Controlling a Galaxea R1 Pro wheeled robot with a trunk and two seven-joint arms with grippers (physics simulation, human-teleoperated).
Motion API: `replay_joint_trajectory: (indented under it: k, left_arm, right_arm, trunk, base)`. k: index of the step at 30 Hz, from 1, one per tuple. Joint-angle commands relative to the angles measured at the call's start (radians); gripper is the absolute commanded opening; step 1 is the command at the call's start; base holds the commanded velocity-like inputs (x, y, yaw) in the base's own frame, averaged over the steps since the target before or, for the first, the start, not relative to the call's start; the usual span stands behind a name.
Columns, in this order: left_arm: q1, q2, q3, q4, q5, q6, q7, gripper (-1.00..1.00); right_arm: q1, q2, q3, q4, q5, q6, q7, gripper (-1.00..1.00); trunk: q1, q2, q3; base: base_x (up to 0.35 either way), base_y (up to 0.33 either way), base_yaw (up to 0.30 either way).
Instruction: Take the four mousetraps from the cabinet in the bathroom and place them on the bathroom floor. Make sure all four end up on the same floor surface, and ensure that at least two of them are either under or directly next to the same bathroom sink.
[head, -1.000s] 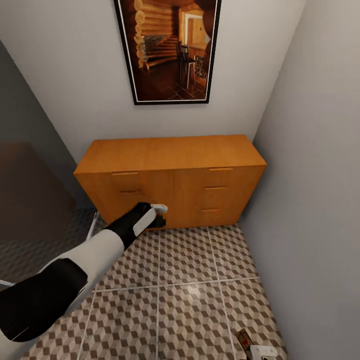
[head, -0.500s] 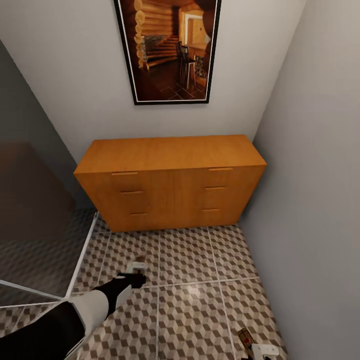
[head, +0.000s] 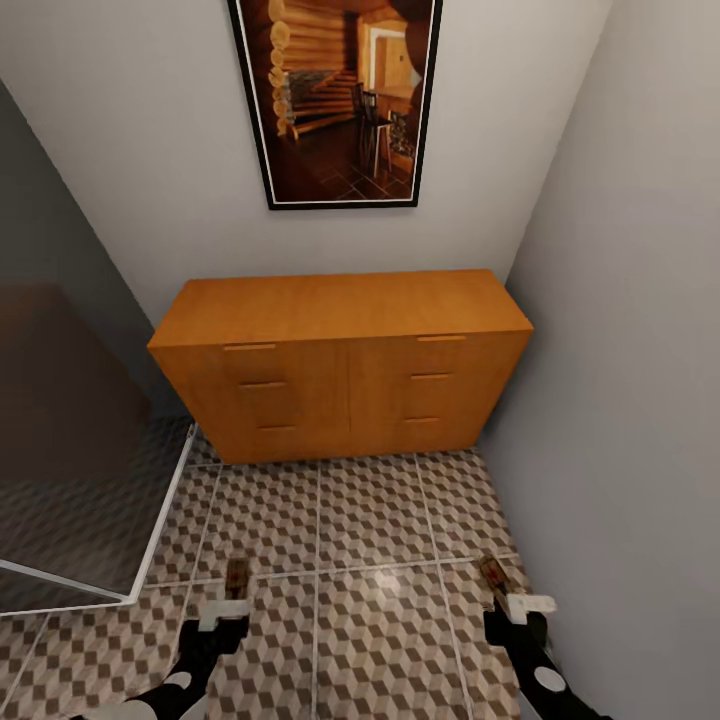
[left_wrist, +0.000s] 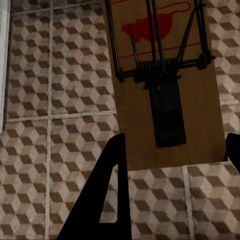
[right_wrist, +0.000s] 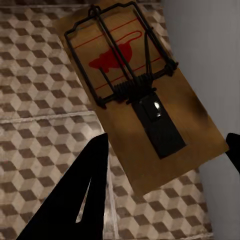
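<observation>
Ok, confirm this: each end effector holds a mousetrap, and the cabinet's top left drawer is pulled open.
Wrong on the drawer: the head view shows every cabinet drawer shut. The rest holds: left end effector and right end effector each hold a mousetrap.

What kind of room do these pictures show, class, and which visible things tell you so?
Probably a bathroom corner: patterned cube-print floor tiles, a glass screen like a shower's, and a low wooden cabinet against the wall under a framed picture.

I see one brown wooden mousetrap (left_wrist: 167, 90) with red mouse print and dark wire spring held flat above the cube-patterned bathroom floor (head: 370, 520), a second mousetrap (right_wrist: 140, 95) angled near the wall, the orange-brown cabinet (head: 340, 365) shut ahead.
</observation>
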Motion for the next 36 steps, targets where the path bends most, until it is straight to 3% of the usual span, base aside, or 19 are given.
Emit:
replay_joint_trajectory:
  k: [1, 12, 32, 36]
  left_arm:
    - [0.012, 0.0, -0.007, 0.002, -0.006, -0.012, 0.007, -1.0]
    - [0.073, 0.017, -0.007, 0.002, -0.006, -0.031, 0.013, -1.0]
    - [0.077, 0.018, -0.003, 0.001, -0.004, -0.027, 0.018, -1.0]
    - [0.077, 0.018, -0.001, 0.0, -0.002, -0.016, 0.075, -1.0]
  right_arm:
    - [0.0, -0.002, 0.008, -0.022, -0.012, 0.01, -0.003, -1.0]
    - [0.0, -0.002, 0.009, -0.132, -0.012, 0.125, -0.002, -1.0]
    - [0.0, 0.001, 0.011, -0.123, -0.012, 0.127, 0.017, -1.0]
    - [0.0, 0.008, 0.012, -0.091, -0.013, 0.102, 0.017, -1.0]
  trunk:
    - [0.001, -0.002, -0.001]
    - [0.001, -0.002, -0.001]
    - [0.001, -0.002, -0.001]
    - [0.001, -0.002, -0.001]
  base:
    - [0.0, 0.0, 0.0]
    - [0.0, 0.0, 0.0]
    - [0.0, 0.0, 0.0]
    - [0.0, 0.0, 0.0]
